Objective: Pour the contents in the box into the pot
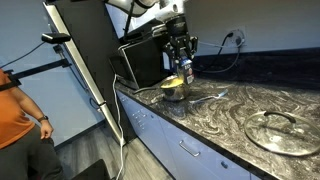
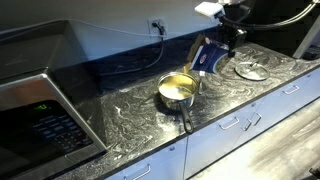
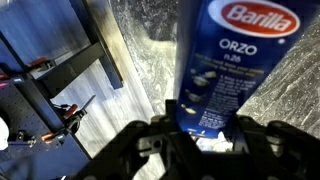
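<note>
My claw (image 2: 226, 42) is closed tight on the tilted Barilla orzo box (image 2: 207, 58) at one o'clock of the pot (image 2: 178, 90), and I fear pouring this off-centre spills past its rim onto the countertop (image 2: 130, 122).

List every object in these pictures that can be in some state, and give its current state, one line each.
box: held off the counter, tilted toward the pot
pot: upright on the counter, uncovered
glass lid: lying flat on the counter, apart from the pot
end effector: shut on the box
microwave: door shut, display lit
drawers: shut
</note>
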Available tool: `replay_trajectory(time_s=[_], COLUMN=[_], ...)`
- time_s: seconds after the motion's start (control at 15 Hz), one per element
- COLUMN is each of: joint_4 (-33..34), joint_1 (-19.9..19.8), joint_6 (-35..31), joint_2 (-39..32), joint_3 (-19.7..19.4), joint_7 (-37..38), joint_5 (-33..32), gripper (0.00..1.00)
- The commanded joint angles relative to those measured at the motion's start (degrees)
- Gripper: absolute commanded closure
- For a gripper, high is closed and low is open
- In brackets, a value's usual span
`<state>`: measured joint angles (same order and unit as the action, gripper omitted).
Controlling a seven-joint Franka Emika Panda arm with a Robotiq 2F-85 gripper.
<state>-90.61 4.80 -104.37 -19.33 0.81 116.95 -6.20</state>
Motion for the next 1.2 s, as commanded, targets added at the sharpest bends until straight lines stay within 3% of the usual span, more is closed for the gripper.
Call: replay_trajectory(time_s=[0.0,1.13], joint_4=[-10.1,-34.1], joint_1=[-1.7,-8.5], joint_6=[-7.0,-33.1], joint_2=[6.7,15.5], joint_3=[-1.1,-3.5], joint_7=[-1.6,-19.8], joint_5=[5.5,39.4], gripper=[0.8,0.8])
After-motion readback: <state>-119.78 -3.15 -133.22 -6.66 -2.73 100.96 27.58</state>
